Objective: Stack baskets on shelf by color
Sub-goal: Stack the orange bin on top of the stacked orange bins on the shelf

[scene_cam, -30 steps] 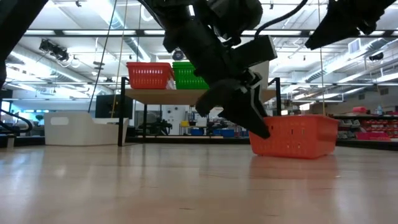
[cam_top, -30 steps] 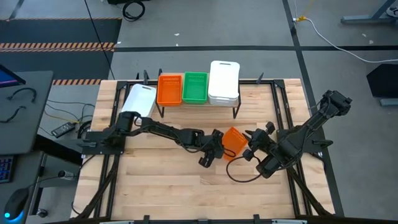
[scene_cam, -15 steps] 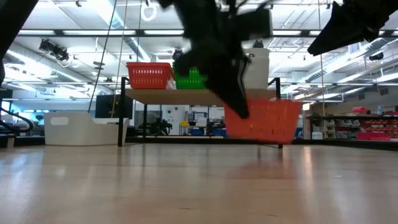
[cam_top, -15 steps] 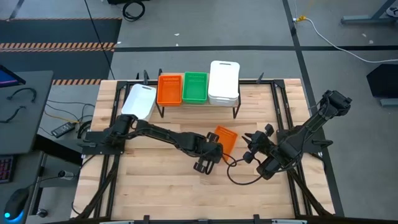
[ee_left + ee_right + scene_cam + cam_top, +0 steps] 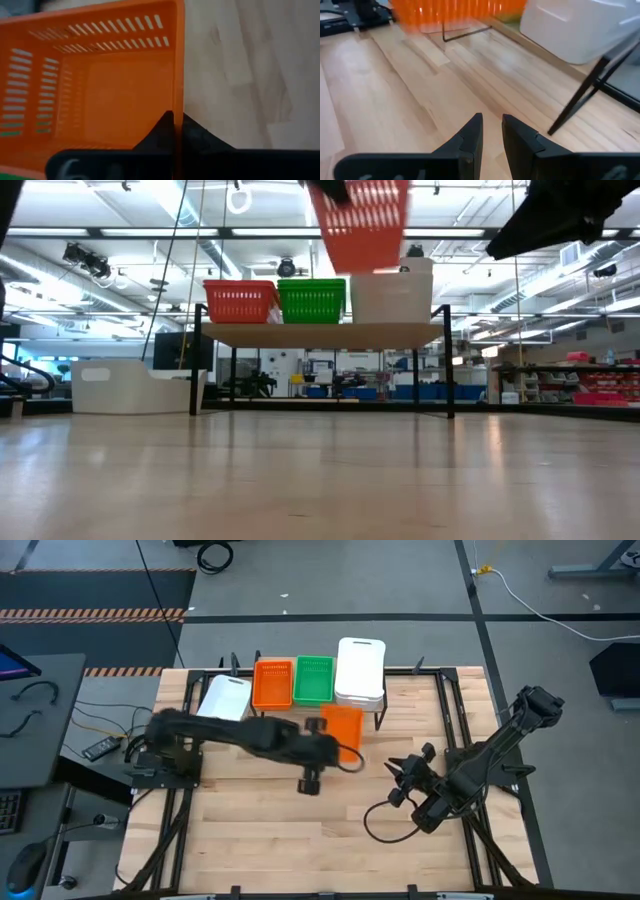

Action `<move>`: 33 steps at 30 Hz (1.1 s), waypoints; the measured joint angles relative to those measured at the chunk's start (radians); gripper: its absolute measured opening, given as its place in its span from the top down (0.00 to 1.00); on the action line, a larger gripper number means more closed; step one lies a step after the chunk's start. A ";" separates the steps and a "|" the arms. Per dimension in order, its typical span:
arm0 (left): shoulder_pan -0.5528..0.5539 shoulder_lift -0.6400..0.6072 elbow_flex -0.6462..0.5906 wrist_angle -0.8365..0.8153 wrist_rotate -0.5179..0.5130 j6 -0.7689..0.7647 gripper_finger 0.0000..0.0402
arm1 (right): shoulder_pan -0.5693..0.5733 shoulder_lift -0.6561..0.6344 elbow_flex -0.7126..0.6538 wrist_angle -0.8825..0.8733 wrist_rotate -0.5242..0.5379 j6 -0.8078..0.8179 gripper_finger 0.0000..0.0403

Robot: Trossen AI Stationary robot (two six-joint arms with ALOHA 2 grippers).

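Note:
An orange basket hangs in the air just in front of the shelf, and my left gripper is shut on it. In the low view the basket is well above the shelf's top. On the shelf stand an orange basket, a green basket and a white basket, side by side. Another white basket rests on the table to the shelf's left. My right gripper waits over the table's right part, its fingers a little apart with nothing between them. My left gripper pinches one side wall of the orange basket at its rim, one finger inside the basket and one outside. The fingers come slanting down from the table's near left. The basket is lifted clear of the table, its opening turned toward the wrist camera.
The shelf's thin black legs stand on the table near my right gripper. Bare wooden tabletop lies on the near side. A black cable loops by the right arm.
My left gripper has risen with the orange basket and carried it toward the table's far edge and the shelf. The basket stood on the table a second ago and now hangs clear, above the shelf's height. The wrist has rolled a little.

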 joint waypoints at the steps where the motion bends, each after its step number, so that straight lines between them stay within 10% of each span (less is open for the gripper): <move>1: -0.002 -0.038 -0.008 -0.001 -0.010 -0.018 0.99 | 0.000 0.008 0.000 0.018 0.009 -0.011 0.81; 14: 0.022 -0.390 -0.016 -0.179 -0.130 -0.102 0.99 | -0.104 0.115 0.000 0.346 0.137 -0.401 0.81; 24: 0.235 -0.439 -0.016 -0.242 0.019 -0.020 0.99 | -0.371 0.076 0.000 0.922 -0.416 -1.155 0.81; 33: 0.449 -0.404 -0.018 -0.477 0.083 0.045 0.99 | -0.509 -0.071 0.000 0.957 -0.484 -1.320 0.81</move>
